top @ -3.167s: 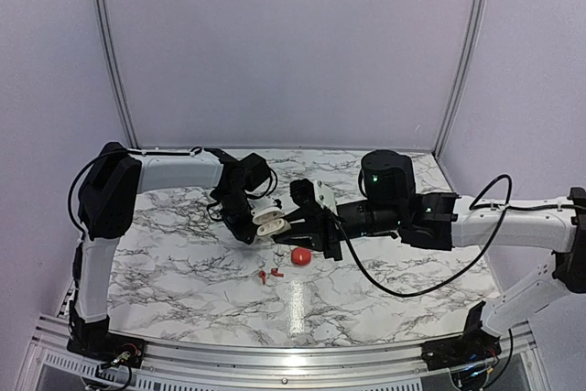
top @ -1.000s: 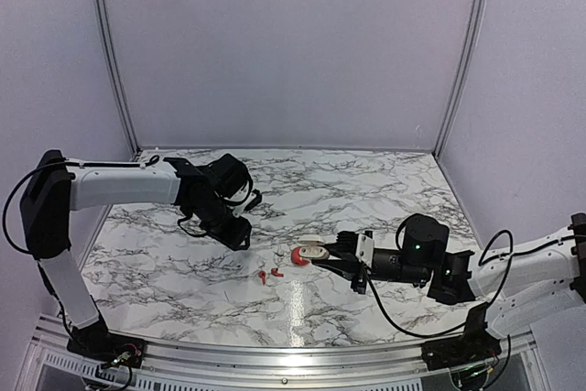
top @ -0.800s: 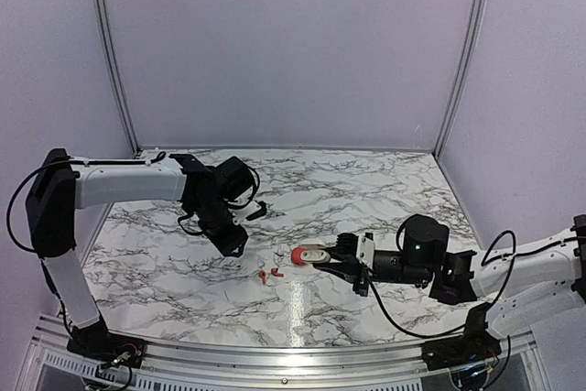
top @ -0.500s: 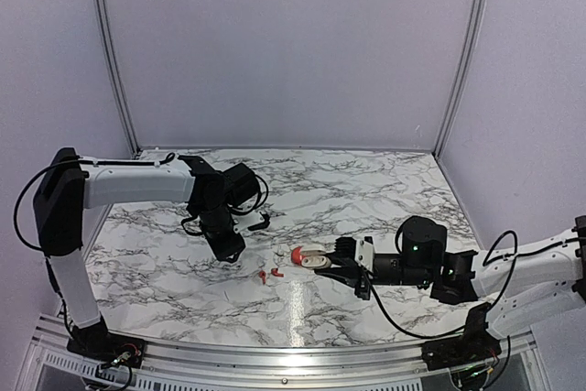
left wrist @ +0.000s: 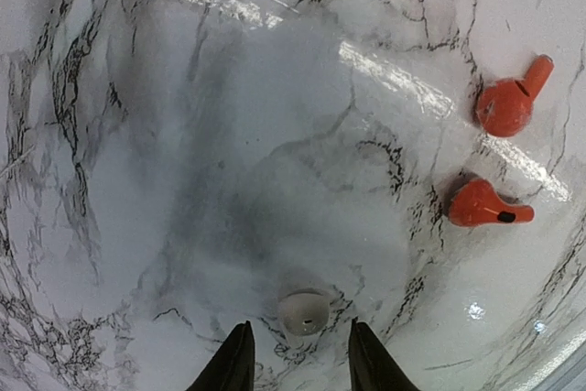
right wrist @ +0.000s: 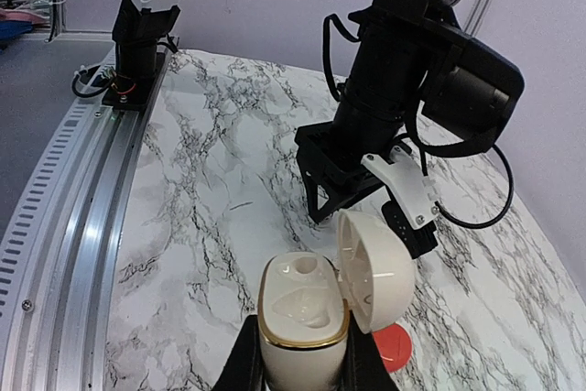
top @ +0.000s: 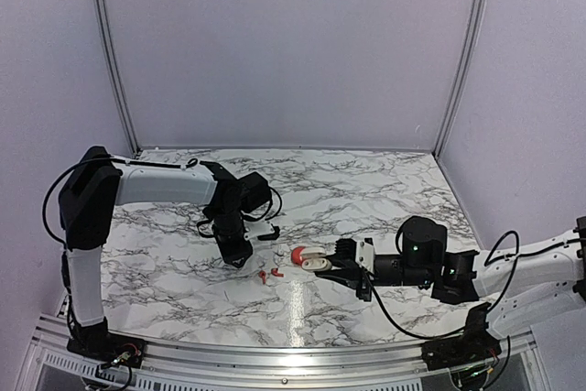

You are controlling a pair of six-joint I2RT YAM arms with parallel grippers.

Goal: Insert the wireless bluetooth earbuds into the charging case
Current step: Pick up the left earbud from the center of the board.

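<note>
Right gripper (right wrist: 304,363) pinches the open case (right wrist: 302,313); left gripper (left wrist: 299,359) hangs spread above the table (left wrist: 183,180), 2 earbuds (left wrist: 481,208) lying just beside — centre over 1 bud's round body before closing, gently.

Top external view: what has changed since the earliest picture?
The left gripper drew away from the white rounded plastic charging case and moved nearer the front, to beside the two small red plastic earbuds. The right gripper carried the open case nearer, next to the red ball. Earbuds and ball stayed put.
</note>
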